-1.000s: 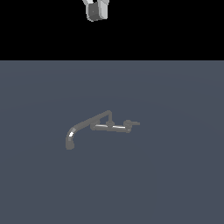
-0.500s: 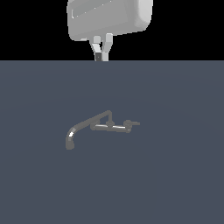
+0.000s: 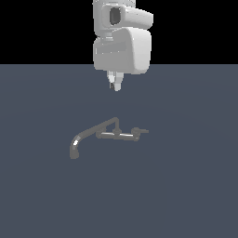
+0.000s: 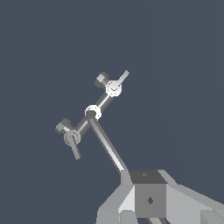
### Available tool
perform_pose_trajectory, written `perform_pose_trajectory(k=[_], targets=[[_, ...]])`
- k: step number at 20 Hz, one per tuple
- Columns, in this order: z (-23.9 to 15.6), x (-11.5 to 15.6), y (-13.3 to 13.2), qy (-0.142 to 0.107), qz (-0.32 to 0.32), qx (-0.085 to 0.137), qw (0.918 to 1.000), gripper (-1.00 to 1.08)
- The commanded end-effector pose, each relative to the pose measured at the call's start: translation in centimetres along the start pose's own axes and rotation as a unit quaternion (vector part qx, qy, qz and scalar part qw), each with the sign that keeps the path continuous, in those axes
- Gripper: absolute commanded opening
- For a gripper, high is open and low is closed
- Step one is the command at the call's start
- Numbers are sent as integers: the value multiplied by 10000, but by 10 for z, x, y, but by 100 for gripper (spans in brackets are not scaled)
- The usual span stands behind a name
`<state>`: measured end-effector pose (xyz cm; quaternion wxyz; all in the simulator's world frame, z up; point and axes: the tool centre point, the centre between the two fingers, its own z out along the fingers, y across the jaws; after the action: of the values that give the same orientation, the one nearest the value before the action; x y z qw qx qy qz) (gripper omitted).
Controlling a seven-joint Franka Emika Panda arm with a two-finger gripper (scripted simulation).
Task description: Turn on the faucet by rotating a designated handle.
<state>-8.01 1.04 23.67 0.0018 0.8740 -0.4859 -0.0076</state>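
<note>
One faucet (image 3: 109,134) lies on the flat grey-blue floor (image 3: 186,186), below the jaws and well apart from them, with nothing touching it. One gripper (image 3: 115,84) hangs from the white arm (image 3: 122,44), its fingertips pointing down at the ground. In the exterior view the two fingers (image 3: 112,80) look close together, with only a thin gap or none showing between them; whether they are fully clenched I cannot tell, and nothing is held in them.

The faucet has one long curved spout (image 3: 86,137), which runs away from under the jaws toward the exterior view's left and bends down at its end. It has one straight crossbar (image 3: 116,135), lying almost directly beneath the fingertips. The wrist view shows two short lever stubs on that crossbar, one at each end, each on a small round hub. One handle (image 4: 117,84) sits at the far end from the gripper body, its thin lever angled outward. The second lever (image 4: 74,145) sits at the other end, pointing the opposite way. In the exterior view only the lever on the right end (image 3: 140,131) is plain to see, off to the side of the jaws and lower than them. In the wrist view the spout (image 4: 107,146) runs from the crossbar's middle joint toward the gripper's grey body (image 4: 148,199).
</note>
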Motion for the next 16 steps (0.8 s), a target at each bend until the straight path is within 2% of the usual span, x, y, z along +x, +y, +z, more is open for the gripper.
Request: perform_pose_trajectory(k=[1, 9, 16], targets=[[15, 10, -7, 3, 322, 11, 9995, -100], [65, 47, -24, 14, 1357, 28, 9907, -100], [111, 86, -32, 32, 2336, 40, 9723, -100]])
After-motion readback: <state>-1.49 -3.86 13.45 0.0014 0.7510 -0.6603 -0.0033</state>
